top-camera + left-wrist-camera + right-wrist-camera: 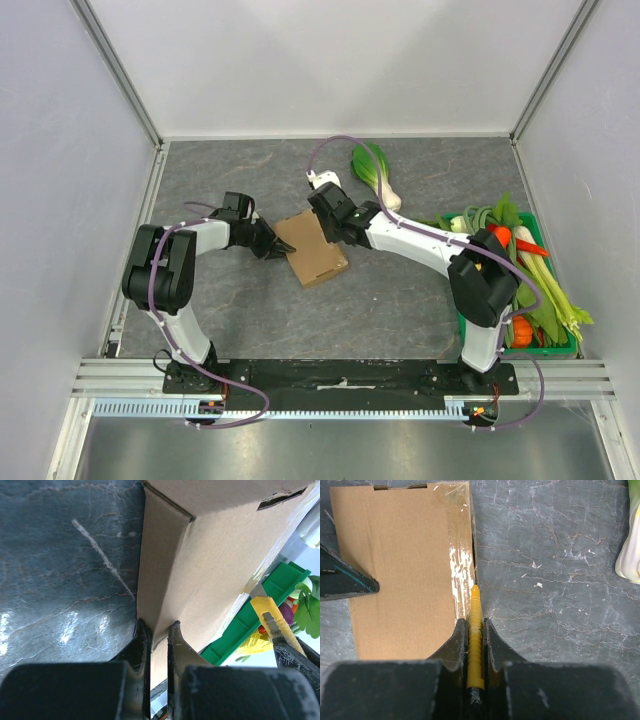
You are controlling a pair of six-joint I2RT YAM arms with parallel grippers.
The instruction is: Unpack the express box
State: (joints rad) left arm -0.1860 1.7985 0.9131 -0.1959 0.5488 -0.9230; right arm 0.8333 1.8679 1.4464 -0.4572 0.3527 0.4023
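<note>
Both grippers meet at the box (312,250), which lies between them. The left gripper (156,627) pinches the cardboard edge nearest it. The right gripper (476,622) clamps a yellow knife (476,650), its tip just ahead at the box's taped side seam. The blade is hard to make out against the glossy tape (461,565).

dark grey, marble-veined table top (420,310), boxed in by pale matte panels: back wall (330,60) along its far edge, left wall (60,180) and right wall (600,150) along its sides. aluminium posts (118,72) rise at its far corners. a slotted aluminium rail (340,375) borders its near edge. soft, diffuse light leaves pale glare (67,632) on its surface.
</note>
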